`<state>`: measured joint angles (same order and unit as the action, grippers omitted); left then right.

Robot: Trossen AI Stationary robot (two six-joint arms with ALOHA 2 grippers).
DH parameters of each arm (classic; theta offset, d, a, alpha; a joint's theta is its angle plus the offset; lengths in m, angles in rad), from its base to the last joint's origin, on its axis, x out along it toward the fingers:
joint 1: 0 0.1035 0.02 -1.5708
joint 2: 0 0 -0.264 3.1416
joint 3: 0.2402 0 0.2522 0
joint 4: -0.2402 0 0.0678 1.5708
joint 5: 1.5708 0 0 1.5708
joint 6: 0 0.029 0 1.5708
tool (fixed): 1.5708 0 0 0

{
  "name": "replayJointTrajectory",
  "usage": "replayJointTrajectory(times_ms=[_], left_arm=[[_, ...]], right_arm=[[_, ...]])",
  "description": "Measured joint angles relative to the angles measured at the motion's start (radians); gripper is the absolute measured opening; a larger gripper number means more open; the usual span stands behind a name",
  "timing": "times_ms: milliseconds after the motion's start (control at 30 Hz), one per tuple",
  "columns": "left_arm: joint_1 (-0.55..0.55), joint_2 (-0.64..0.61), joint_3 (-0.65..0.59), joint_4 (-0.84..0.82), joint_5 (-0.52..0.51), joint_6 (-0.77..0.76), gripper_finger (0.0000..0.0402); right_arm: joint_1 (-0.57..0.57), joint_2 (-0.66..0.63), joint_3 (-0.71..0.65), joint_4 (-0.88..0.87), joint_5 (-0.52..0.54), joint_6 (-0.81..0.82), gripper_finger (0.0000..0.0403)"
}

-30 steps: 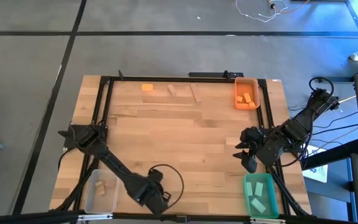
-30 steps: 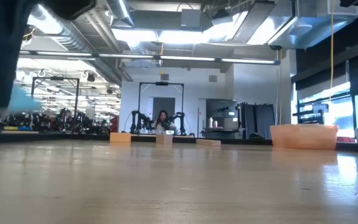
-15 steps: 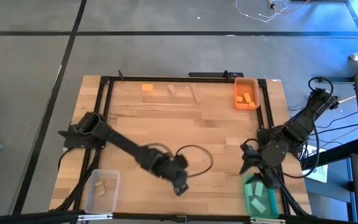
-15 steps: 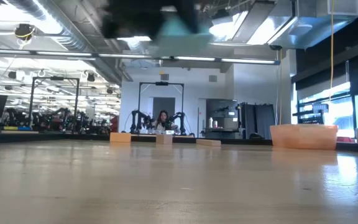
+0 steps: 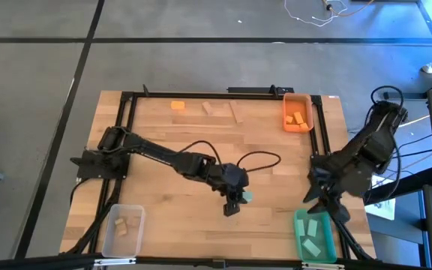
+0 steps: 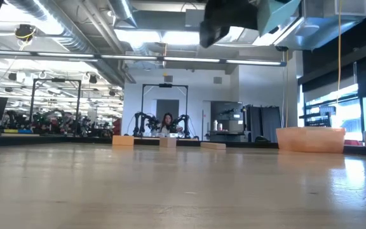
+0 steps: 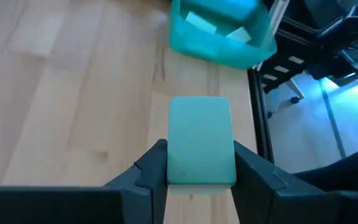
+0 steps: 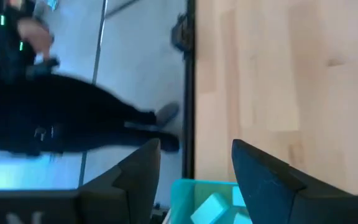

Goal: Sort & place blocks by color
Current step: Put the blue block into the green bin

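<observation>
In the left wrist view alone, the left tool (image 7: 199, 171) visibly pinches a teal block (image 7: 201, 140).

Left arm: swings from the table's near edge, just left of centre, out across the middle; left gripper (image 5: 233, 204) now hangs right of centre, closed on a teal block (image 7: 201, 140), closer to the green bin (image 5: 314, 234) than a second ago.

Right arm: draws back off the table; right gripper (image 5: 315, 202), fingers apart, shifts from beside the green bin's far-left corner to just above that bin's far end.
</observation>
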<state>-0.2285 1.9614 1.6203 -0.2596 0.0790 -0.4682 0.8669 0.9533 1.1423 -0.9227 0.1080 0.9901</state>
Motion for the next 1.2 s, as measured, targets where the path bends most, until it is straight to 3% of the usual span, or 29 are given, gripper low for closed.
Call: replayJointTrajectory(times_ms=[167, 333, 667, 1000, 1200], left_arm=[[0.024, 0.0, 0.0, 0.109, 0.028, 0.063, 0.0124], [0.05, 0.0, 0.0, 0.211, 0.056, 0.087, 0.0124], [0.106, 0.0, 0.0, 0.252, 0.264, 0.087, 0.0124], [0.138, 0.0, 0.0, 0.292, 0.29, 0.078, 0.0124], [0.137, 0.0, 0.0, 0.325, 0.376, 0.053, 0.0124]], right_arm=[[0.054, -0.074, 0.0, -0.096, 0.176, 0.079, 0.02], [0.064, -0.09, 0.0, -0.163, 0.241, 0.067, 0.02], [0.058, -0.068, 0.0, -0.108, 0.265, -0.052, 0.02], [0.058, -0.018, 0.0, -0.043, 0.267, -0.057, 0.02], [0.058, 0.044, 0.0, -0.036, 0.355, -0.298, 0.02]])
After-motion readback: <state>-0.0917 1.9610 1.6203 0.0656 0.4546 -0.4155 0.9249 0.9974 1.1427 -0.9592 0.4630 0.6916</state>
